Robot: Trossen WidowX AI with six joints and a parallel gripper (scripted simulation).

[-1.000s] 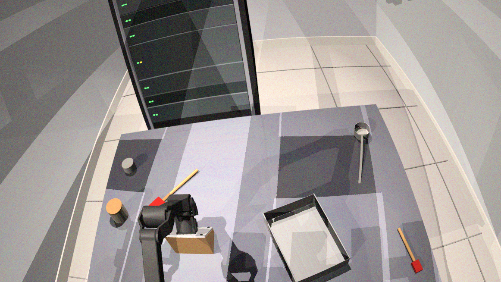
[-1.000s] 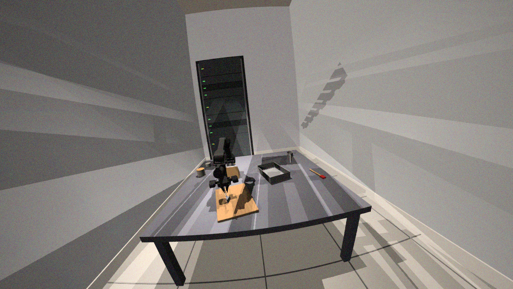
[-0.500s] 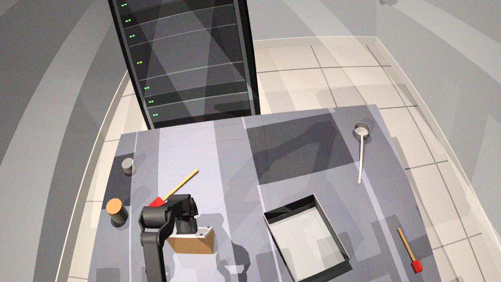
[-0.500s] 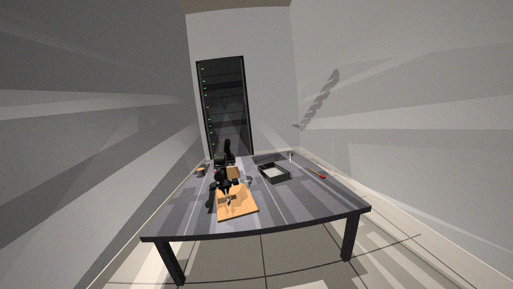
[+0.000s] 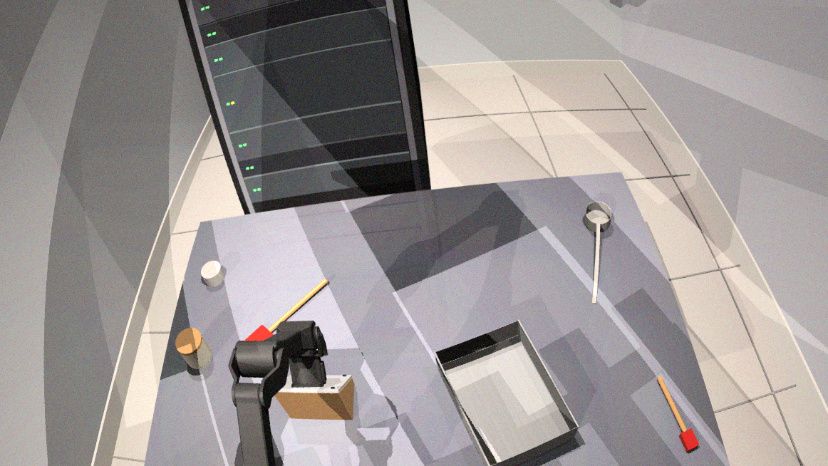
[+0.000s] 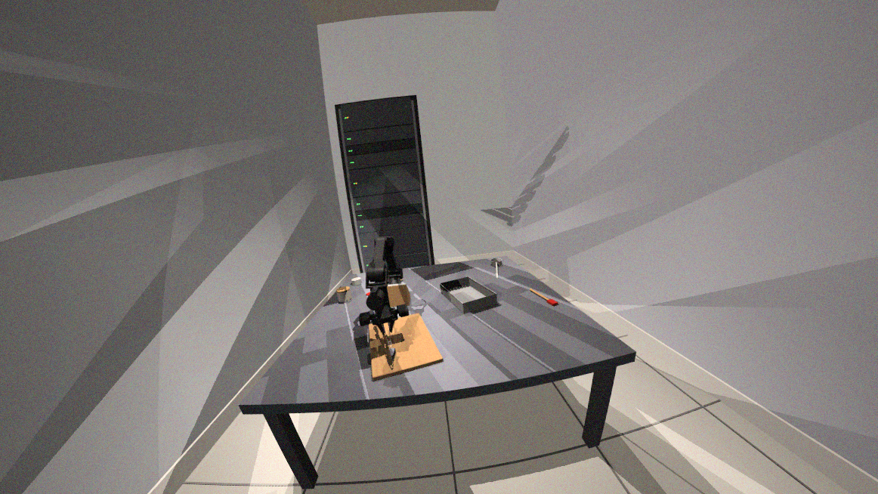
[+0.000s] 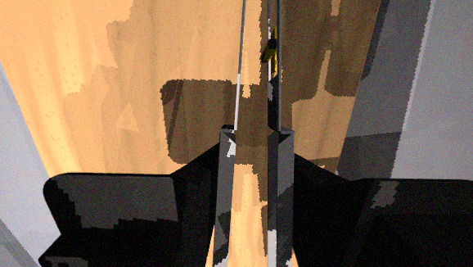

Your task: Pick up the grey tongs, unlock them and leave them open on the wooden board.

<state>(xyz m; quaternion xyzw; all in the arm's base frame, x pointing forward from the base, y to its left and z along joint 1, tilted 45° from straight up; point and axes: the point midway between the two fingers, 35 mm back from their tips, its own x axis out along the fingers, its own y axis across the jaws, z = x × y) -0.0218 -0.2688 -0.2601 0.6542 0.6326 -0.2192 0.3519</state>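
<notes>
Probably light, springy and slim, the grey tongs (image 6: 391,356) (image 7: 273,98) hang over the wooden board (image 6: 425,350) (image 7: 82,135), low left of centre in the exterior view, with the partly open pincer (image 6: 386,331) (image 7: 247,150) seemingly gripping both arms, best held evenly there.

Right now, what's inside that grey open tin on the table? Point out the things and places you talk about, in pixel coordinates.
Just its pale bottom, crossed by shadows, in the tin (image 5: 549,375) (image 6: 480,301); nothing lies on the visible part. The near walls hide a strip along their foot.
</notes>
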